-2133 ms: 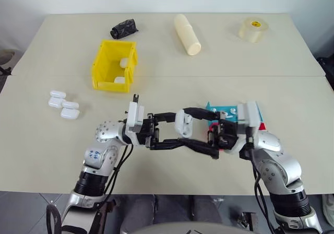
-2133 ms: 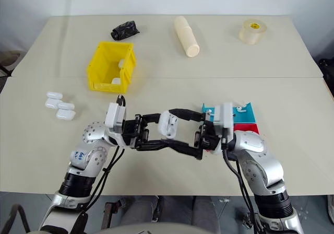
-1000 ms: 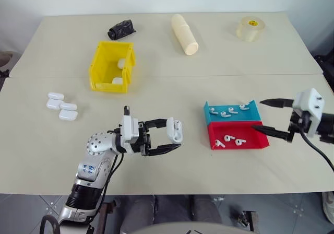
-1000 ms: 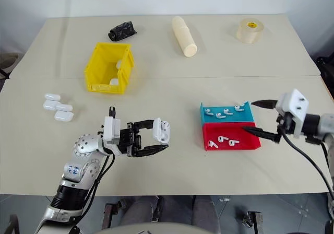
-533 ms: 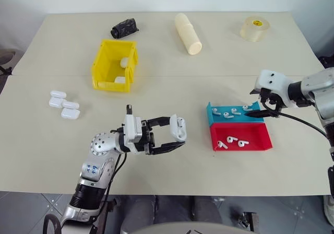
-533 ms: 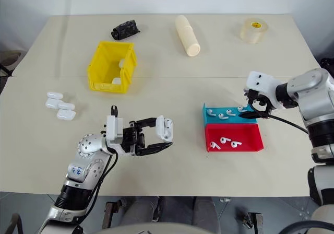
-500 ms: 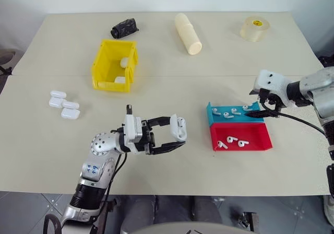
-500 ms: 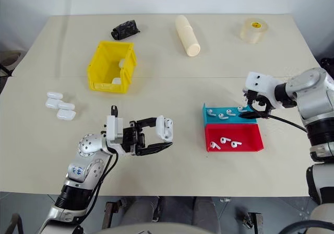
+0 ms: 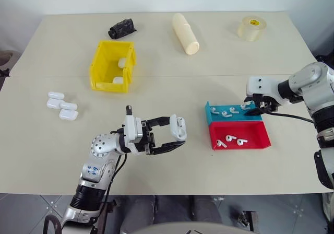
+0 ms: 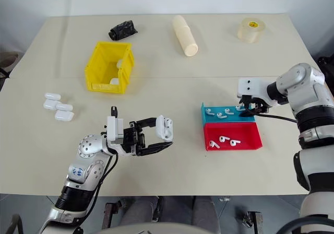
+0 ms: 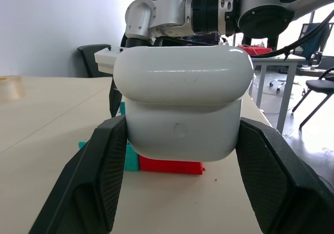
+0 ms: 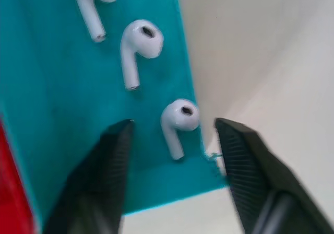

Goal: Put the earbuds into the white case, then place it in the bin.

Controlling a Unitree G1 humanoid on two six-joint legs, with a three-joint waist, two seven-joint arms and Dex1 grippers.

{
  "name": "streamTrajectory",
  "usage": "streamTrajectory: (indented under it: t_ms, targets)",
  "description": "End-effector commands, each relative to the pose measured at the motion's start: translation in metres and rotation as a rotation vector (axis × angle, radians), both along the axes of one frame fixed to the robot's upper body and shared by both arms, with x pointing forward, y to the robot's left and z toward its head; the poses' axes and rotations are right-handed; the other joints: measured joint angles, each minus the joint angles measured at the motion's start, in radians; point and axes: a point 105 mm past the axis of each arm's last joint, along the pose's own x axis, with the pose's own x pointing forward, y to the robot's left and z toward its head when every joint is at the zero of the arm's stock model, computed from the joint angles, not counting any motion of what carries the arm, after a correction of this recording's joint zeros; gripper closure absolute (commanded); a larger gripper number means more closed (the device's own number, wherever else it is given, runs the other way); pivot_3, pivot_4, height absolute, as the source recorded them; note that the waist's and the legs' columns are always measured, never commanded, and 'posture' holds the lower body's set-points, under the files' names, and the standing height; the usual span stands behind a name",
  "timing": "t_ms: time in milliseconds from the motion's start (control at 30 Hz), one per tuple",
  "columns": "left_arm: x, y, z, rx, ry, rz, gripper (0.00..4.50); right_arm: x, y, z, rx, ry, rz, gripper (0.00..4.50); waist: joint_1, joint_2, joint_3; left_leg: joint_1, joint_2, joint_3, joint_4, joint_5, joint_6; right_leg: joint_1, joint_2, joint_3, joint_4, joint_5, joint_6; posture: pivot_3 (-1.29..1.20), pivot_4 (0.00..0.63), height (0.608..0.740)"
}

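Observation:
My left gripper is shut on the white case, held level above the table's front middle; in the left wrist view the case sits between both black fingers. My right gripper points down over the right end of the teal tray. In the right wrist view it is open, its fingers straddling one of the earbuds without touching it. Other earbuds lie in the same tray. The yellow bin stands at the back left.
A red tray holding earbuds adjoins the teal one on the near side. Spare white cases lie at the left. A black object, a cream roll and a tape roll line the far edge.
My right gripper swung in from right of the trays to above the teal tray's right end, tipped downward, and its fingers narrowed. The left gripper kept still with the case.

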Motion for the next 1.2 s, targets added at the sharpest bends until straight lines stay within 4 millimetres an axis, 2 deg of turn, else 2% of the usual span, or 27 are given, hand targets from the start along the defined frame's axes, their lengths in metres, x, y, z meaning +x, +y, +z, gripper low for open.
streamTrajectory:
  t_ms: [33, 467, 633, 933, 1200]
  targets:
    - [-0.006, -0.001, 0.010, -0.006, -0.058, -0.019, 1.73, 0.001, -0.003, -0.001, -0.013, 0.009, -0.015, 2.68, -0.001, 0.000, 0.000, 0.000, 0.000, 0.000, 0.000, 0.000, 0.000, 0.000, 0.000, 0.000, 0.000, 0.000, 0.000, 0.00, 0.150, 0.740]
    - [-0.005, -0.002, 0.011, -0.005, -0.064, -0.028, 1.73, -0.002, 0.002, -0.007, 0.003, 0.044, 0.003, 2.68, -0.011, 0.000, 0.000, 0.000, 0.000, 0.000, 0.000, 0.000, 0.000, 0.000, 0.000, 0.000, 0.000, 0.000, 0.000, 0.00, 0.150, 0.740]
    - [-0.005, -0.002, 0.011, -0.002, -0.064, -0.030, 1.73, -0.001, 0.007, -0.008, 0.024, 0.031, 0.010, 3.80, -0.011, 0.000, 0.000, 0.000, 0.000, 0.000, 0.000, 0.000, 0.000, 0.000, 0.000, 0.000, 0.000, 0.000, 0.000, 0.00, 0.150, 0.740]
    - [-0.004, -0.001, 0.010, 0.003, -0.063, -0.033, 1.73, -0.001, 0.011, -0.004, 0.069, 0.009, 0.009, 3.80, -0.012, 0.000, 0.000, 0.000, 0.000, 0.000, 0.000, 0.000, 0.000, 0.001, 0.000, 0.000, 0.000, 0.000, 0.000, 0.00, 0.150, 0.740]
    - [-0.002, -0.002, 0.010, 0.005, -0.062, -0.041, 1.73, -0.001, 0.013, 0.020, 0.271, -0.043, -0.051, 3.80, -0.013, 0.000, 0.000, 0.000, 0.000, 0.000, 0.000, 0.000, 0.000, 0.000, 0.000, 0.000, 0.000, 0.000, 0.000, 0.00, 0.150, 0.740]
